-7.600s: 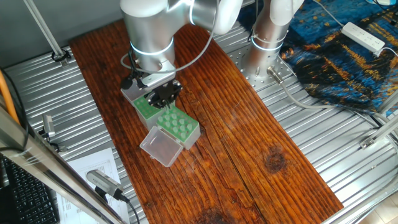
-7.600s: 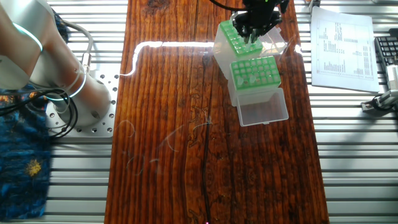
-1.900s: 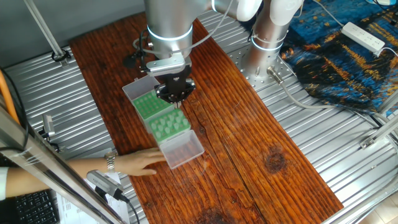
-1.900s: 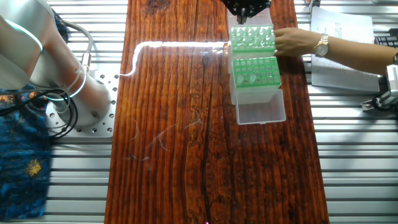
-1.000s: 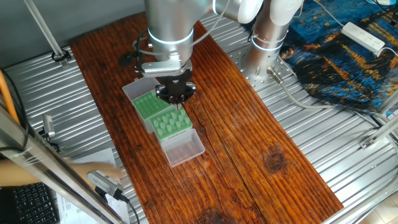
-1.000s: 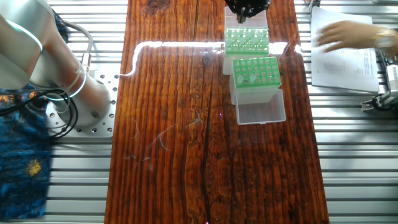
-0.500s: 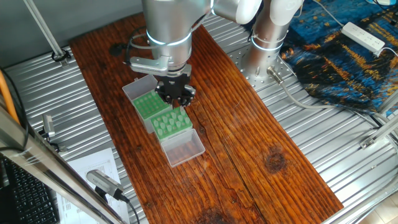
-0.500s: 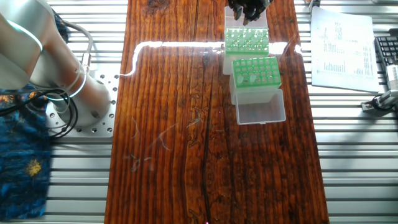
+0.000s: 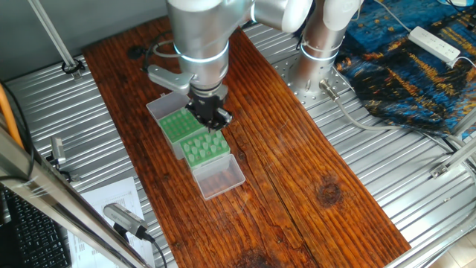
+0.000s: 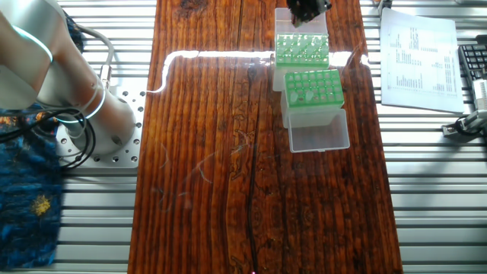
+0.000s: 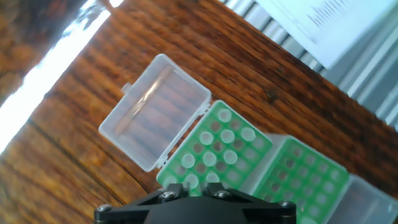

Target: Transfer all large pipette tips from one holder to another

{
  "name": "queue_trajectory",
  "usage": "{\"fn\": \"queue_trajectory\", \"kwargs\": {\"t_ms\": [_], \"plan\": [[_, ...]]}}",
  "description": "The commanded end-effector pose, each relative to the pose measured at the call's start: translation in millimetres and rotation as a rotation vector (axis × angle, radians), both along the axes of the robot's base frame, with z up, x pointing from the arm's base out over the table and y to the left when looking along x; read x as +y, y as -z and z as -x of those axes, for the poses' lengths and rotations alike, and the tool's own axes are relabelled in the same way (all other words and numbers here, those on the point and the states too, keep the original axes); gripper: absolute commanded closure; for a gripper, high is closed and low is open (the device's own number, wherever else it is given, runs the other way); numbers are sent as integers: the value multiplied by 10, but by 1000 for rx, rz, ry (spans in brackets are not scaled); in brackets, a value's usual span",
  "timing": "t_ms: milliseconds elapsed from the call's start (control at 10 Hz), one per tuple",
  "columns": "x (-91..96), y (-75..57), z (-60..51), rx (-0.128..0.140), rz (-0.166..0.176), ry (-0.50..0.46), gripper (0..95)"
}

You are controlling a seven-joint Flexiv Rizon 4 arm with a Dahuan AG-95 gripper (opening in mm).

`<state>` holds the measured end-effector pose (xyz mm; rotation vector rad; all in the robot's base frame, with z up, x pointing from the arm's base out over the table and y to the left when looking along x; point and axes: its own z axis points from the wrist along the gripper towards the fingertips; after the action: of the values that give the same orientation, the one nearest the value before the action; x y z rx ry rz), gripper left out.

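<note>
Two green racks stand end to end on the wooden table. In the hand view the rack next to an open clear lid holds several large pipette tips, seen as pale round ends. The second rack is blurred. My gripper hangs over the first rack's near edge; only the finger bases show, so its opening is unclear. In one fixed view the gripper is over the two racks. In the other fixed view it is above the far rack. Pale tops show in the near rack.
The near rack's clear lid lies open toward the table's middle. A printed sheet and a keyboard lie beside the table. The arm's base stands at the far side. A power strip rests on blue cloth.
A person's hand that straightened the racks has left the scene. My gripper has turned about its axis and shifted slightly toward the far rack.
</note>
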<state>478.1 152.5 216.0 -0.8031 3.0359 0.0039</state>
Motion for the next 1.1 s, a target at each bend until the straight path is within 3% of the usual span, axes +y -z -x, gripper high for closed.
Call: {"fn": "queue_trajectory", "kwargs": {"t_ms": [100,300,500,600,700,1000,1100], "plan": [[32,16,-204,-5,12,104,950],[25,100,-334,-32,10,101,950],[21,167,-421,-40,6,116,950],[29,212,-500,-44,0,114,760],[51,208,-553,-39,2,102,760],[58,195,-557,-16,1,99,760],[58,195,-557,14,3,82,760]]}}
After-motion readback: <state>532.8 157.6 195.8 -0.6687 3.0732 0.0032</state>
